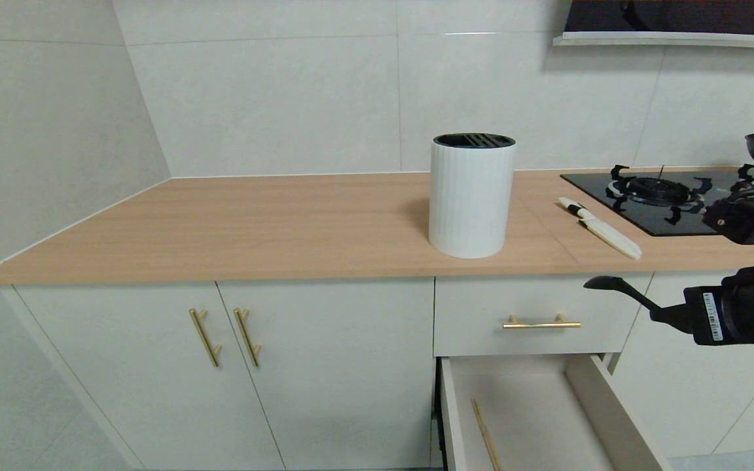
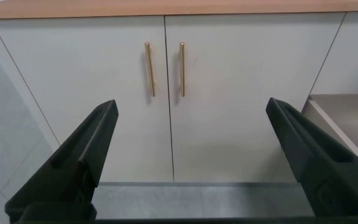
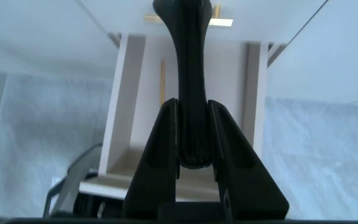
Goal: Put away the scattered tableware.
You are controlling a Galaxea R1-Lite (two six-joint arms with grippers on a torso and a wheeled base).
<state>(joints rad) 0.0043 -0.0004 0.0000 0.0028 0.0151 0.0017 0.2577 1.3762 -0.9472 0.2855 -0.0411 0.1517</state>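
Black utensil [image 1: 612,285], pinched in my right gripper [image 3: 193,115] at the head view's right edge above the open drawer [image 1: 596,405], is not yet stowed, I judge; a chopstick [image 1: 485,435] lies inside, and the knife [image 1: 603,229] remains on the countertop [image 1: 285,222] (left gripper [image 2: 191,109] spread, empty).

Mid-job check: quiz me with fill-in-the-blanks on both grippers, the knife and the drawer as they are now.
1. The right gripper is shut on a ____ spoon.
2. The left gripper has its fingers ____.
3. The knife lies on the ____, beside the white holder.
4. A chopstick lies in the open ____.
Missing words: black; open; counter; drawer.
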